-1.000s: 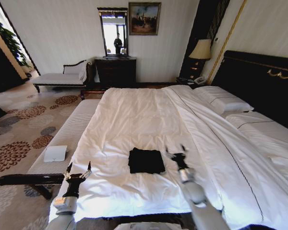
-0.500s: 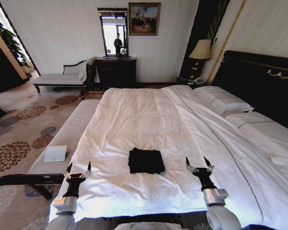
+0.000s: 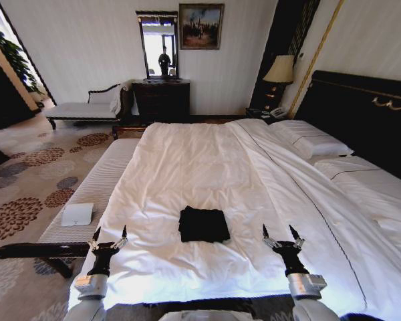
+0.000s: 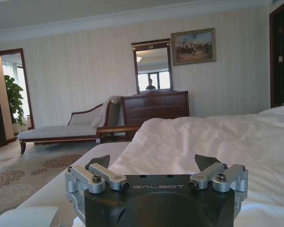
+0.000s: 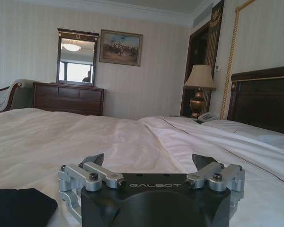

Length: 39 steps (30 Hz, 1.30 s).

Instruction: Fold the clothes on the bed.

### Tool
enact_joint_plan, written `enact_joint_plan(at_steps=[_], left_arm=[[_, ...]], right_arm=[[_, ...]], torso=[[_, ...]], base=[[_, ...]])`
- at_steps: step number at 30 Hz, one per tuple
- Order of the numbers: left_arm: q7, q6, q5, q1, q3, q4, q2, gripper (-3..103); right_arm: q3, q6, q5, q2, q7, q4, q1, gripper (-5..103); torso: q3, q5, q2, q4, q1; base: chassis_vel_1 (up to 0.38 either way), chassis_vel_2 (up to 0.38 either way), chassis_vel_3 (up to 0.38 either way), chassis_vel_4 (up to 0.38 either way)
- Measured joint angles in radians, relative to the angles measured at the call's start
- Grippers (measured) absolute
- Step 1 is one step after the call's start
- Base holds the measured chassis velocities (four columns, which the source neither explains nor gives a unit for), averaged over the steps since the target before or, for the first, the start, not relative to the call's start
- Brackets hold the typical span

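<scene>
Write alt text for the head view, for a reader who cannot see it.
A black T-shirt, folded into a small rectangle, lies near the foot of a wide white bed. The left gripper and the right gripper hover open on either side of it, touching nothing. A pale striped bench stands along the bed's left side, with a dark headboard at right.

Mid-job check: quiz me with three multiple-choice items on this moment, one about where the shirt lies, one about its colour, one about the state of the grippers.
1. Where does the T-shirt lie?
A. on the bench
B. on the bed, between the two grippers
C. on a pillow

2. What colour is it?
A. white
B. red
C. black

3. How do the left gripper and right gripper stand?
A. both open, holding nothing
B. both shut on the shirt
C. left shut on the duvet

Answers: B, it sits folded on the white duvet near the bed's near edge; C, dark against the sheets; A, fingers are spread and apart from the cloth.
</scene>
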Motion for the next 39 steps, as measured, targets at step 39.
enact_joint_plan(at_steps=[39], left_arm=[[0.0, 0.0, 0.0, 0.0, 0.0, 0.0, 0.0, 100]], right_arm=[[-0.003, -0.001, -0.002, 0.0, 0.001, -0.004, 0.004, 100]], torso=[[0.0, 0.0, 0.0, 0.0, 0.0]], base=[[0.0, 0.0, 0.0, 0.0]])
